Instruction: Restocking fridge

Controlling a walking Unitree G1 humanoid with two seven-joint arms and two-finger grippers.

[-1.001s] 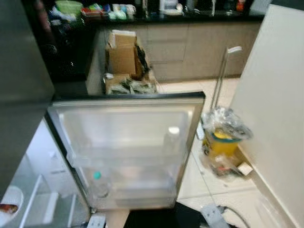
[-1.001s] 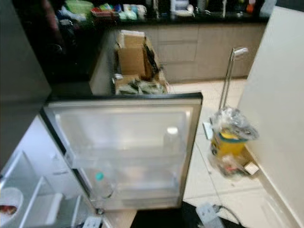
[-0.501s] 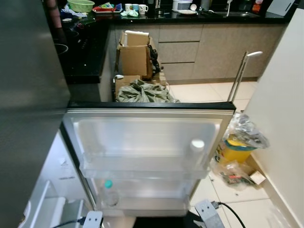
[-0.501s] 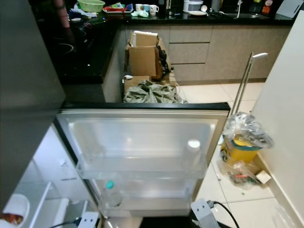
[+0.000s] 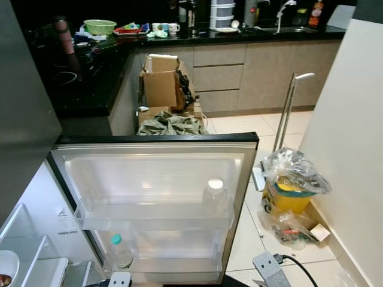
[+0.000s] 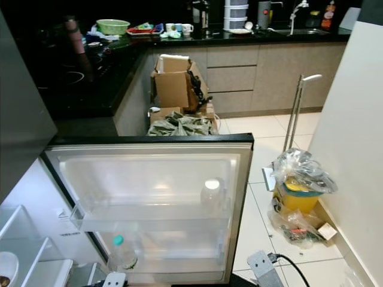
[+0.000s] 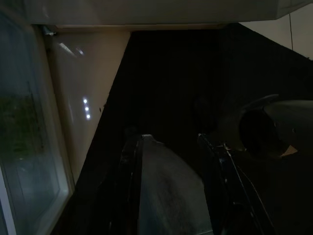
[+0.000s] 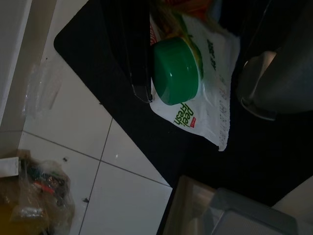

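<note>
Right claw [image 8: 195,73] is clamping a white juice carton with a green round cap [image 8: 177,71], down over the black floor mat [image 8: 122,127]. Left claw [image 7: 171,147] is hanging with fingers apart. Ahead, the white fridge door [image 5: 155,173] is standing open, carrying a clear white-capped bottle [image 5: 214,194] and a teal-capped bottle [image 5: 119,251].

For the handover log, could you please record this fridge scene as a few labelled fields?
fridge door: open, inner shelves facing the camera
upper door shelf: white-capped bottle at its right end
lower door shelf: teal-capped bottle at its left end
right gripper: holds a green-capped juice carton
floor, right of the door: yellow bin with a plastic liner
</note>
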